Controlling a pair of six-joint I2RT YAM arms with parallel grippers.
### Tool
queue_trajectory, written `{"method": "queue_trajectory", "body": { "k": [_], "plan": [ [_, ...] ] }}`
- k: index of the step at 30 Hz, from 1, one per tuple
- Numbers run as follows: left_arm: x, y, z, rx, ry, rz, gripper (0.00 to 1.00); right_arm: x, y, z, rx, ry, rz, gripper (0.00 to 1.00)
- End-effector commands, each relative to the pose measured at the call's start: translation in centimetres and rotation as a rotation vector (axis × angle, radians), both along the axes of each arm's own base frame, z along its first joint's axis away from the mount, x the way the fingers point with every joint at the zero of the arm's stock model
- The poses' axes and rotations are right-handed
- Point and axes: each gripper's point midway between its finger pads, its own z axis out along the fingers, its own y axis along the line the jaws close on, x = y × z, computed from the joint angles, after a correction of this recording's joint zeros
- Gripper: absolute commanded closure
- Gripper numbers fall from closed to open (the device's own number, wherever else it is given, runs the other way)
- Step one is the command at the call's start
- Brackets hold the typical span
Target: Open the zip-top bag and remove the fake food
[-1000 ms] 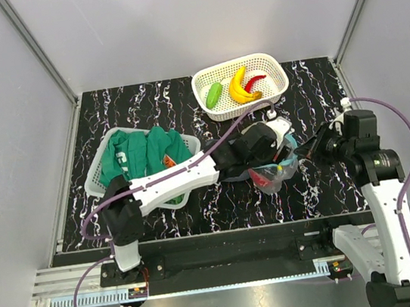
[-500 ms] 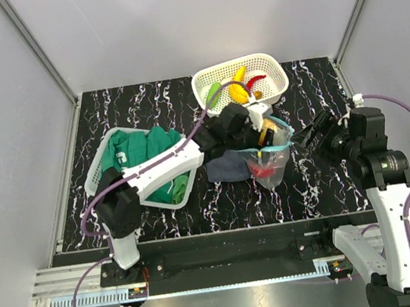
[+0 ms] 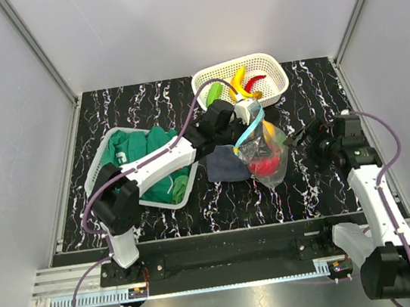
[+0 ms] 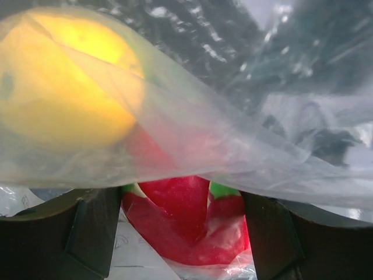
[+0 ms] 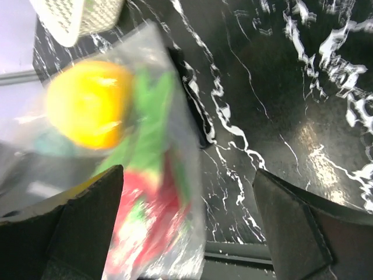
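The zip-top bag (image 3: 271, 161) hangs mouth-up at mid-table, its teal strip rising to my left gripper (image 3: 249, 117). That gripper's jaws stand wide apart, with the clear film (image 4: 233, 134) draped across both fingers. Below them the bag holds fake food: a red piece (image 4: 180, 216) (image 3: 265, 165) and a yellow-orange piece (image 4: 64, 87) (image 3: 268, 127). My right gripper (image 3: 300, 138) (image 5: 187, 172) is open just right of the bag (image 5: 175, 251) and grips nothing. A banana (image 3: 237, 79), a green vegetable (image 3: 213, 91) and a red chili (image 3: 256, 79) lie in the white basket (image 3: 274, 61).
A dark blue folded cloth (image 3: 225, 162) lies left of the bag. A grey basket (image 3: 97, 176) with green clothing (image 3: 140, 151) stands at the left, under my left arm. The white basket's corner (image 5: 76, 17) shows in the right wrist view.
My right gripper opened and moved down beside the bag. My left arm pulled back toward the white basket, lifting the bag with it.
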Motion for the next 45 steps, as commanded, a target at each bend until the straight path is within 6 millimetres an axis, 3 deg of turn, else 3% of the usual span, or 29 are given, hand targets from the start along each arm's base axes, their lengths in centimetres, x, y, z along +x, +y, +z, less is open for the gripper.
{"method": "queue_trajectory", "body": {
  "k": [1, 8, 12, 13, 15, 17, 20, 21, 23, 26, 29, 35, 40, 45],
  "plan": [
    [-1.4, -1.3, 6.5, -0.219, -0.042, -0.074, 1.00, 3.0, 1.3, 1.5, 0.101, -0.212, 0.034, 0.00],
    [-2.0, -1.7, 6.4, -0.259, 0.012, -0.093, 1.00, 4.2, 1.1, 0.9, 0.202, -0.334, -0.054, 0.00],
    [-2.5, -1.8, 6.9, -0.288, 0.030, -0.111, 1.00, 4.6, 1.0, -0.9, 0.207, -0.337, -0.059, 0.04],
    [-2.6, -1.8, 7.1, -0.293, 0.032, -0.115, 1.00, 4.9, 1.1, -0.7, 0.218, -0.361, -0.052, 0.09],
    [-2.8, -1.7, 7.1, -0.296, 0.038, -0.119, 1.00, 4.7, 1.4, -1.7, 0.243, -0.362, -0.041, 0.33],
    [-2.9, -1.6, 7.2, -0.298, 0.038, -0.119, 1.00, 5.1, 1.4, -1.1, 0.266, -0.410, -0.052, 0.54],
    [-3.0, -1.5, 7.0, -0.291, 0.041, -0.119, 1.00, 5.1, 1.0, -1.3, 0.244, -0.429, -0.067, 0.72],
    [-2.9, -1.5, 6.8, -0.284, 0.038, -0.113, 1.00, 5.1, 0.7, -1.7, 0.233, -0.417, -0.085, 0.89],
    [-2.7, -1.3, 6.4, -0.263, 0.029, -0.104, 1.00, 5.2, 0.2, -1.9, 0.212, -0.414, -0.103, 1.00],
    [-2.2, -0.9, 5.8, -0.225, 0.002, -0.066, 1.00, 5.2, 0.0, -2.0, 0.180, -0.414, -0.095, 1.00],
    [-0.1, 0.2, 5.5, -0.150, -0.106, 0.076, 1.00, 4.9, -1.1, -2.9, 0.121, -0.367, -0.139, 1.00],
    [1.9, 2.1, 6.0, -0.034, -0.263, 0.246, 1.00, 3.5, -3.9, -5.3, -0.004, -0.253, -0.231, 1.00],
    [2.1, 3.1, 6.7, -0.032, -0.292, 0.301, 1.00, 2.3, -5.3, -7.8, -0.082, -0.119, -0.241, 1.00],
    [0.5, 1.6, 7.3, -0.092, -0.227, 0.199, 1.00, 2.6, -5.3, -8.3, -0.116, -0.097, -0.175, 0.99]
  ]
}}
